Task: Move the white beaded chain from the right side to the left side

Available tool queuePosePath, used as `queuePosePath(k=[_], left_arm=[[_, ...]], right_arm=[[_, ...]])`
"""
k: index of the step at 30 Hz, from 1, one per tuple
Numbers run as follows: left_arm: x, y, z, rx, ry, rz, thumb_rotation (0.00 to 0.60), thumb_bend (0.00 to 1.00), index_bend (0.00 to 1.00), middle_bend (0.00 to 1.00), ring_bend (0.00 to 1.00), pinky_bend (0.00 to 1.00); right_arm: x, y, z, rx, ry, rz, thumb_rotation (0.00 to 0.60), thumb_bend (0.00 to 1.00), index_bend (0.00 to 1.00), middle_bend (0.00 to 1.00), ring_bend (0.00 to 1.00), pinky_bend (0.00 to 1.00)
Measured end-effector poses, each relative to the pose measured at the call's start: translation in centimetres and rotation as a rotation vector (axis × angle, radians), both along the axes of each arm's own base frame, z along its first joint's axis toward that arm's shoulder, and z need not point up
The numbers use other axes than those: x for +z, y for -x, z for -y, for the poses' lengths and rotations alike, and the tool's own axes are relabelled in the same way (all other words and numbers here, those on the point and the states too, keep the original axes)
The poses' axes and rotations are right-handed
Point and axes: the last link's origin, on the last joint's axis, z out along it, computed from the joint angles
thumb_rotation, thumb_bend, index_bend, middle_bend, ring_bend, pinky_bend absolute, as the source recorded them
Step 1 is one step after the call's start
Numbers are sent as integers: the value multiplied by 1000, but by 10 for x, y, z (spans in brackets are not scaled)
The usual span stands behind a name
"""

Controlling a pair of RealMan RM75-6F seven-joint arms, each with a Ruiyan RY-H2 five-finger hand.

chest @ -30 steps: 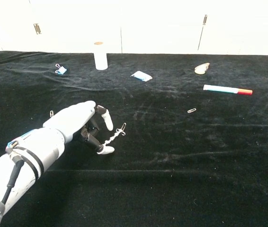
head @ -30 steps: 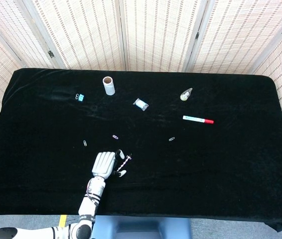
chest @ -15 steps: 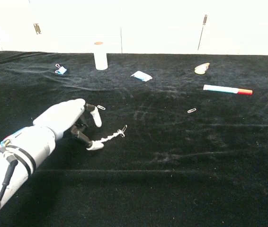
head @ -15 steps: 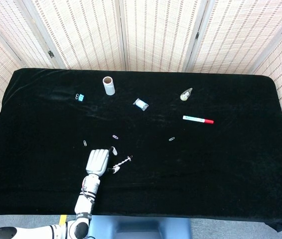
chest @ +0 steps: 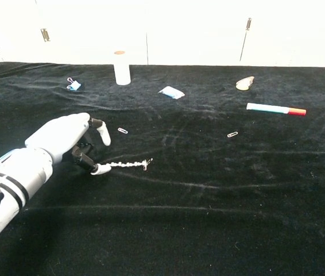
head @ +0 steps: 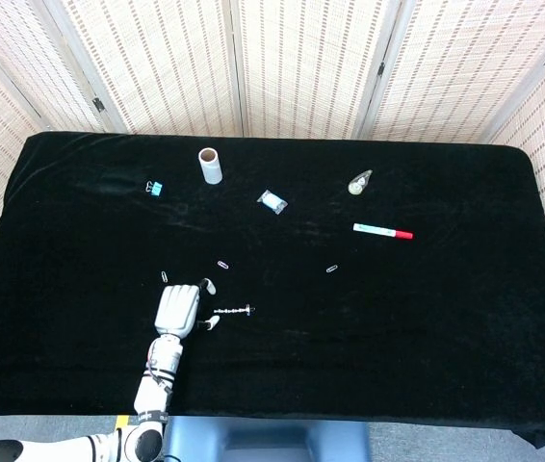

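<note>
The left hand has one end of the white beaded chain beside a fingertip, the rest of its fingers curled loosely above the black worktop. The chain trails to the right of the hand, stretched nearly straight and lying flat on the cloth, with its free end well short of the small paper clip that sits just beyond it, toward the white tube.

The grip looks thin to me: only the very tip of the chain is caught, so a quick pull could slip it out and leave it stranded partway across. The velvety cloth may also drag on the beads, and the little metal clasp at the free end could snag in the nap, holding the chain back. If the hand swings wide, the trailing end might sweep the paper clip along with it.

The chain itself is thin and pale, a string of tiny white beads ending in a small silvery loop or clasp. In the head view it shows only as a short light line beside the hand.

Only a fingertip of the right hand is visible, at the right edge of the head view.
</note>
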Motion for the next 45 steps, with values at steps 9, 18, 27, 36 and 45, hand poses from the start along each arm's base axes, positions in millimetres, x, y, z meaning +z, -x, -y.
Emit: queuePosePath(k=[9,18,27,36,45], left_arm=[[6,-7,8,19,103,61,600,396,460,967,1000,1000],[-5,-18,8,19,152,16,600,395,462,967,1000,1000],[-7,-27,2,16,131,-16,600,394,467,967,1000,1000],[-11,-24,-3,33,141,-38,600,396,477,968,1000,1000],[-11,-19,-8,51,140,-55,600,405,507,967,1000,1000]], right_arm=[[16,-5,-18,56,0,44,600,341,58,0,0,0],[24,-3,-25,68,18,63,600,340,58,0,0,0],[21,-2,-22,64,-10,70,600,340,58,0,0,0],[21,-1,-20,62,0,71,600,341,58,0,0,0],[21,0,-17,56,-1,71,600,341,58,0,0,0]])
